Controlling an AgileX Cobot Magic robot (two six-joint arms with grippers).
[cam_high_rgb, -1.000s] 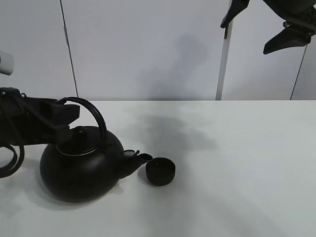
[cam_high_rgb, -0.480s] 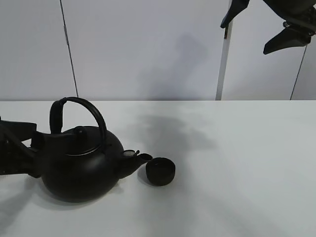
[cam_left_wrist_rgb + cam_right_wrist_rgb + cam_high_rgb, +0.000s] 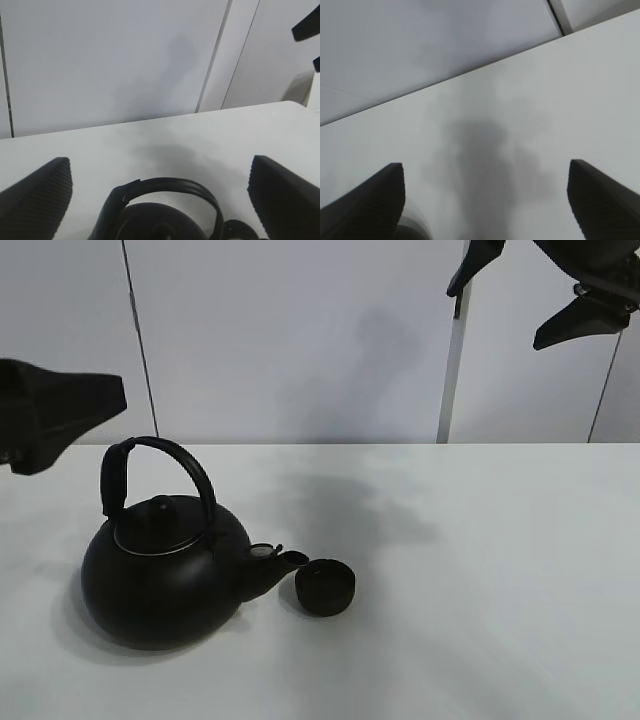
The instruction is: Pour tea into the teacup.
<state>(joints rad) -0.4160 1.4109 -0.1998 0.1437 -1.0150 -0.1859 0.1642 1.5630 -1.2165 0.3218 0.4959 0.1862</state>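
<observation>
The small black teacup stands on the white table, right by the spout of the big black kettle. The kettle stands upright with its arched handle up. My left gripper hangs open and empty above and to the left of the kettle, touching nothing. In the left wrist view it is open, with the kettle handle below it. My right gripper is open, high at the back right. In the right wrist view it is open over bare table.
A pale wall with vertical seams stands behind the table's far edge. The table's right half holds only shadows.
My left gripper has come off the kettle handle, drawn back to the left and risen above the table. The kettle and the teacup have not moved. The right arm is still.
</observation>
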